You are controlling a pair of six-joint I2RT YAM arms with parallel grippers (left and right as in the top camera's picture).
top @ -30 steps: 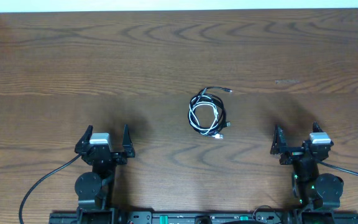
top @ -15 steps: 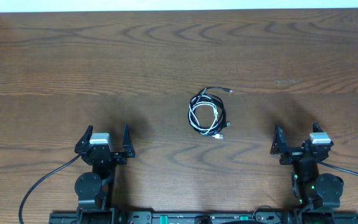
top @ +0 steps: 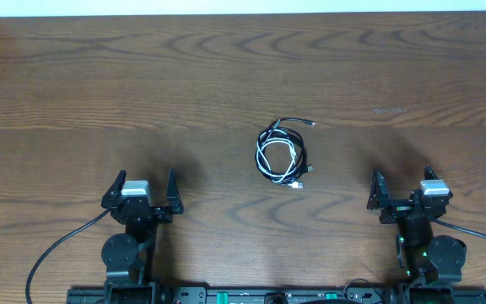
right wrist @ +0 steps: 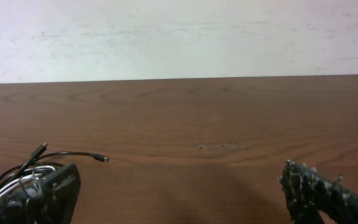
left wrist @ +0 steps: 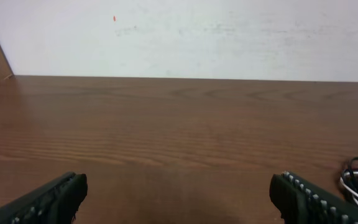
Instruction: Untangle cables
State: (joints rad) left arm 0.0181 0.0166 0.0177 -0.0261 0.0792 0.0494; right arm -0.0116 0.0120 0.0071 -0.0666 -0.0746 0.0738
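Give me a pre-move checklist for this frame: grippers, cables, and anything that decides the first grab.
1. Left gripper open and empty: ok.
2. Right gripper open and empty: ok.
3. Cables in full view on the table, apart from both grippers: ok.
4. Cables separated: not ok, black and white coiled together in one bundle.
5. Free end to grab: ok, a black plug end sticks out at the bundle's far side.
6. Which strand lies on top at the crossings: cannot tell.

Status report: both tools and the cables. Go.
Left tool open, empty, raised above the table at near edge. Right tool open, empty, also raised. Cables one black-and-white tangle on table, between the arms, untouched. Nothing seen in the way.
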